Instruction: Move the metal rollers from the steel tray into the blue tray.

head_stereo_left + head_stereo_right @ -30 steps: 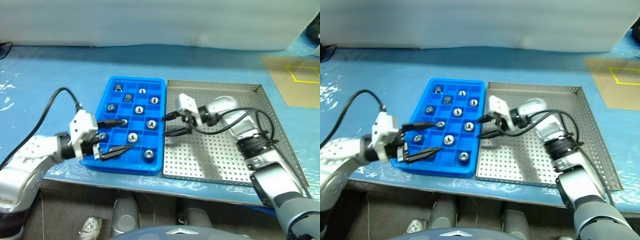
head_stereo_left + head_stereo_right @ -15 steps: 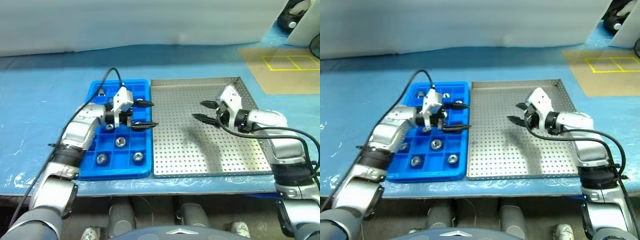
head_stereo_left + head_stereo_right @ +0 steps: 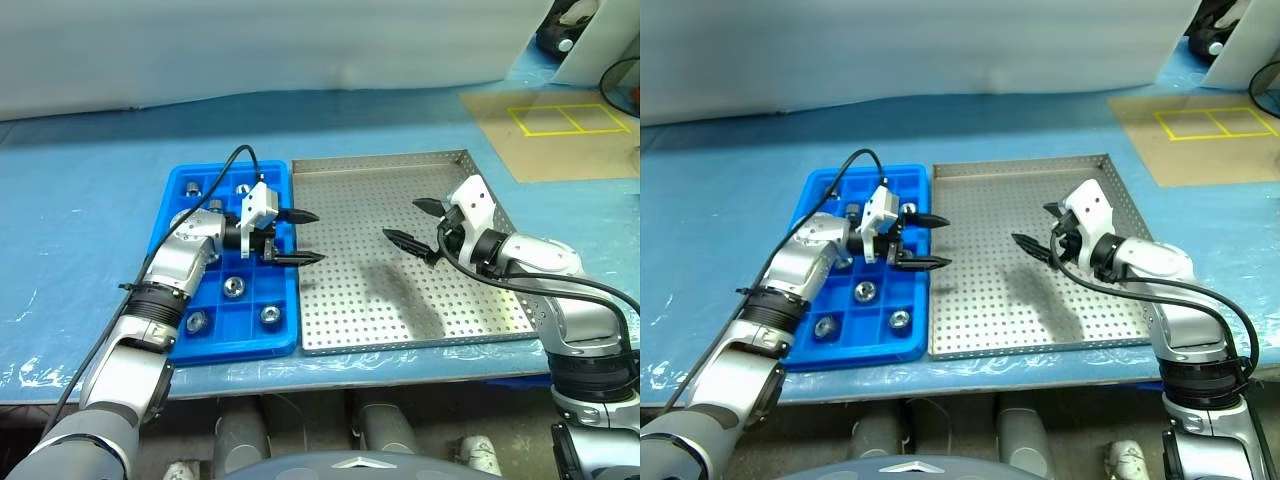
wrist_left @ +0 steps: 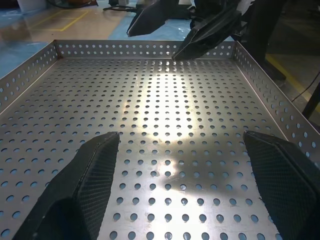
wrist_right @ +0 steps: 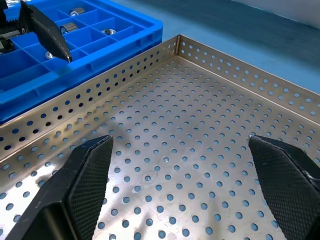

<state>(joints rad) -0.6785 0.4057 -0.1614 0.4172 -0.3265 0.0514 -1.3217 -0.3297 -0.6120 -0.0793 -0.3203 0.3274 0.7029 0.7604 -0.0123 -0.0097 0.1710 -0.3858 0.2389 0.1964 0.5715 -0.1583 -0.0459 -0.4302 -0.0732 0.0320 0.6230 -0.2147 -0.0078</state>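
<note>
Along the left edge of the perforated square steel tray (image 3: 400, 290), we see the left gripper (image 3: 303, 237) reaching in from over the bright blue compartmented plastic tray (image 3: 190, 343), its fingers spread wide and empty. The right gripper (image 3: 415, 225), near the steel tray's right edge, is likewise wide open and empty. Small shiny metal rollers (image 3: 233, 287) sit in blue tray compartments.
</note>
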